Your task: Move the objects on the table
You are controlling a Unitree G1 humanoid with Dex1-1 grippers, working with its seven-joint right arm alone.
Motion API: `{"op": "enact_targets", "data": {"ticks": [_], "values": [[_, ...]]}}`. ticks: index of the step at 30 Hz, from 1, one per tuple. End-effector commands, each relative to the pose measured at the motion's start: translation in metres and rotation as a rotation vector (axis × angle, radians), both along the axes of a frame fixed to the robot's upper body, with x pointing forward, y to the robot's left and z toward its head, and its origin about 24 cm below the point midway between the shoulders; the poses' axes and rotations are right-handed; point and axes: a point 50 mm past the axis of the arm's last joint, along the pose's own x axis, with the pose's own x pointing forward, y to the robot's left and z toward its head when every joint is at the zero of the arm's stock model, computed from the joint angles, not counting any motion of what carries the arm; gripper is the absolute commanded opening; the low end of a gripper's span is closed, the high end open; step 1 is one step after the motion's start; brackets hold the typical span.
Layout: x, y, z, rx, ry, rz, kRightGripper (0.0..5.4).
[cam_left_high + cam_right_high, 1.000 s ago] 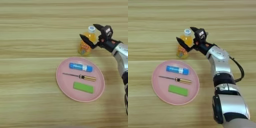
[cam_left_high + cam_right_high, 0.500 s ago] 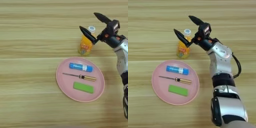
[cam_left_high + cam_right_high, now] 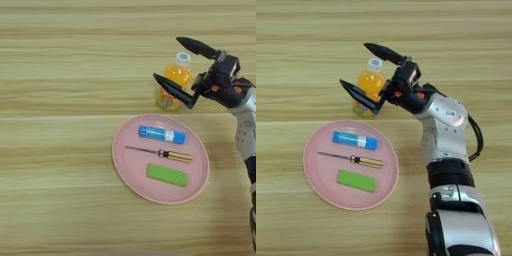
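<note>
Standing upright on the table [image 3: 60, 150] just past the pink plate's [image 3: 131, 172] far rim, the orange bottle [image 3: 173, 87] is left; my right gripper [image 3: 372, 70] is wide open above it, empty. Screwdriver [image 3: 159, 153], green block [image 3: 167, 175], blue tube [image 3: 161, 134] already plated.

A pink plate [image 3: 316, 192] lies on the wooden table [image 3: 296, 65], holding a blue tube [image 3: 354, 140] at its far side, a screwdriver [image 3: 351, 159] across its middle and a green block [image 3: 356, 180] at its near side. Just beyond the plate's far rim stands an orange-drink bottle [image 3: 370, 82]. The right gripper [image 3: 362, 70] spreads its two black fingers wide, both higher than the bottle, the nearer one passing across the view of its body.
</note>
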Motion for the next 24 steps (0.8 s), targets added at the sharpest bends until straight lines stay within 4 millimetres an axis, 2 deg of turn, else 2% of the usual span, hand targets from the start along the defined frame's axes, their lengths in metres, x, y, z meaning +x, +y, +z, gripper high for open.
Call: {"op": "enact_targets", "data": {"ticks": [1, 17, 24], "values": [[-0.006, -0.006, 0.024, -0.129, -0.069, 0.090, 5.37], [-0.032, -0.017, 0.004, -0.333, 0.109, 0.288, 5.37], [-0.038, -0.013, -0.002, -0.417, 0.149, 0.361, 5.37]]}}
